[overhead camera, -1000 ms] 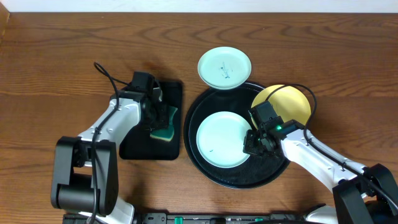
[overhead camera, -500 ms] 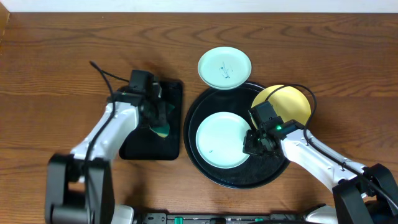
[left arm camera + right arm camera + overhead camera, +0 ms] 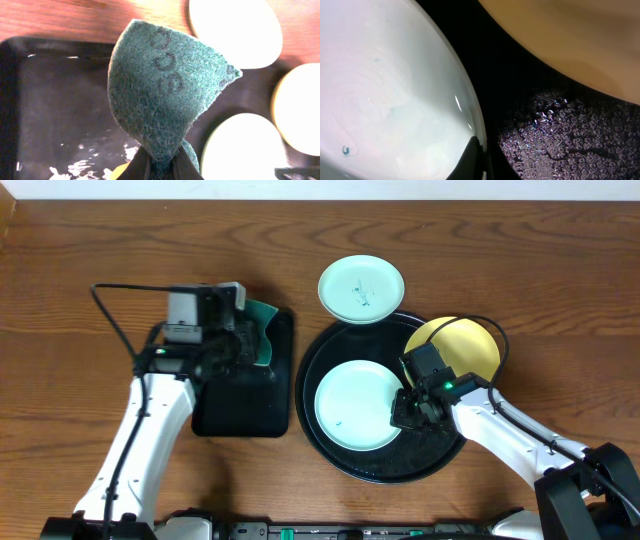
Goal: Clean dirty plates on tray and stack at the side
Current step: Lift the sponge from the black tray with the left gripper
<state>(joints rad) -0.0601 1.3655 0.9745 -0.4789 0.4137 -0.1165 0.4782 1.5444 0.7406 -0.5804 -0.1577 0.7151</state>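
The round black tray (image 3: 330,452) holds a pale mint plate (image 3: 350,405) with a small dark speck near its left side. My right gripper (image 3: 409,409) is shut on that plate's right rim; in the right wrist view the rim (image 3: 470,125) runs between the shut fingers of this gripper (image 3: 481,162). A yellow plate (image 3: 462,346) leans on the tray's upper right edge. A second mint plate (image 3: 361,288) with dark smears sits just behind the tray. My left gripper (image 3: 246,346) is shut on a green scouring sponge (image 3: 165,90), held up above the rectangular tray.
A smaller rectangular black tray (image 3: 235,405) lies left of the round one, with wet streaks (image 3: 80,165) on its floor. Bare wooden tabletop (image 3: 80,290) surrounds both trays. A cable loops behind each arm.
My left gripper closed on the sponge and lifted it off the rectangular tray, swinging up and back. The right gripper and the plates stayed put.
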